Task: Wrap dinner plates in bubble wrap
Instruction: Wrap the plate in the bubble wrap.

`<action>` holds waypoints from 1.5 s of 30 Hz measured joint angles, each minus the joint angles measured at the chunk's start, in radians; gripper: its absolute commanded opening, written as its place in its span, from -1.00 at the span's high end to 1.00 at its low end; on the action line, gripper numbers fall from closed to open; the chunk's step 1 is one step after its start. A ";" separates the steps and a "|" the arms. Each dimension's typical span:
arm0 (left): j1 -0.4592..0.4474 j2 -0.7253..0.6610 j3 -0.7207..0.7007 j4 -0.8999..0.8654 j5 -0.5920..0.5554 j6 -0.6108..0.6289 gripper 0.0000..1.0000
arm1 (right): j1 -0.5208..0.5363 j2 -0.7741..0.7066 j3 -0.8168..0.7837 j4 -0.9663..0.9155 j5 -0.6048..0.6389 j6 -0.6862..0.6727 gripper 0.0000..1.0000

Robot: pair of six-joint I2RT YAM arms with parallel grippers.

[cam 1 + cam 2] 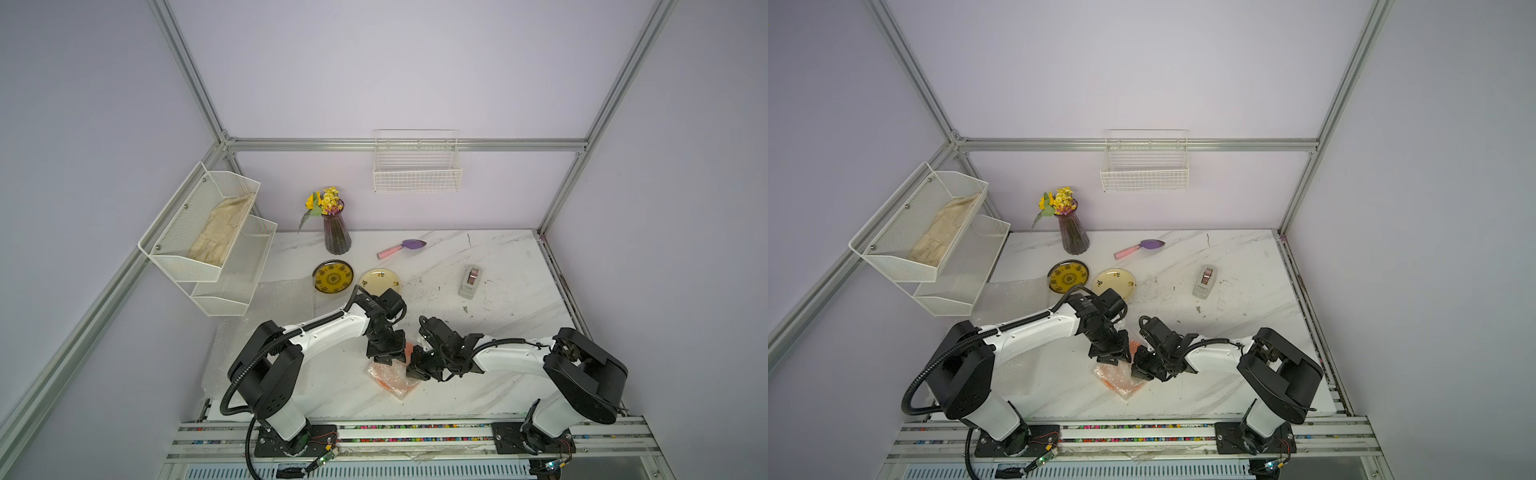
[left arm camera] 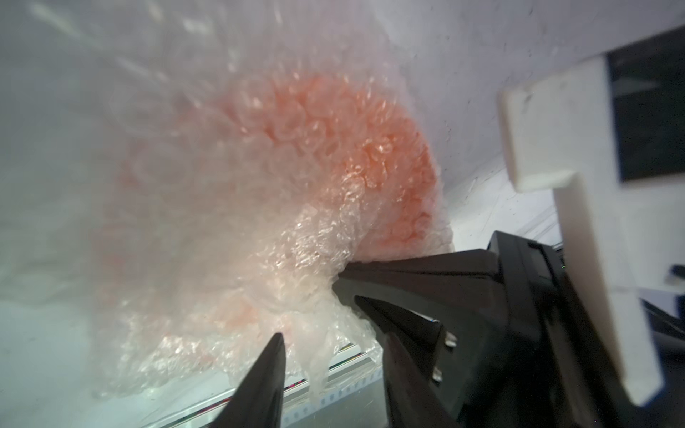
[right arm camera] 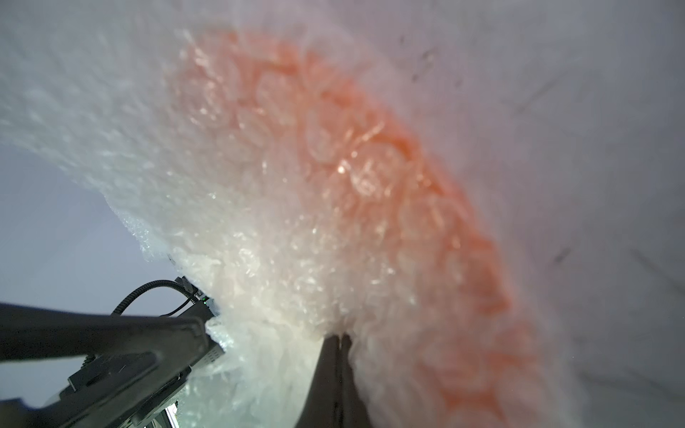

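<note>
The orange dinner plate point(image 1: 409, 347) point(image 1: 1133, 347) lies near the table's front, bundled in crinkly bubble wrap point(image 1: 392, 380) point(image 1: 1119, 380). Its colour shows through the wrap in both wrist views point(image 2: 374, 148) point(image 3: 370, 122). My left gripper point(image 1: 386, 361) point(image 2: 333, 337) is over the bundle's far side with its jaws apart, and a loose strand of wrap hangs between them. Pinching a gathered fold of the wrap, my right gripper point(image 1: 415, 372) point(image 3: 337, 338) is shut at the bundle's right side. The yellow patterned plate point(image 1: 333, 276) and the cream plate point(image 1: 380, 280) lie bare behind the arms.
A spare sheet of bubble wrap point(image 1: 282, 299) lies at the left. A grey tape dispenser point(image 1: 470, 281) is at the right. A flower vase point(image 1: 336, 232) and a pink-handled trowel point(image 1: 401, 247) are at the back. Mesh racks point(image 1: 208, 232) hang on the left wall and a wire basket point(image 1: 417, 166) on the back wall.
</note>
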 measured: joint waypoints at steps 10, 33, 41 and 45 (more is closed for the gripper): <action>-0.027 -0.002 -0.157 0.019 0.011 0.064 0.66 | 0.000 -0.012 0.002 -0.015 0.021 0.008 1.00; -0.029 -0.019 -0.141 -0.024 -0.050 0.052 0.65 | 0.023 0.070 0.015 0.110 -0.083 0.046 1.00; -0.027 -0.072 0.072 -0.109 -0.124 0.013 0.56 | 0.023 0.070 -0.001 0.132 -0.097 0.037 1.00; -0.034 -0.046 0.083 -0.072 -0.090 0.001 0.54 | 0.023 0.069 -0.004 0.135 -0.097 0.037 1.00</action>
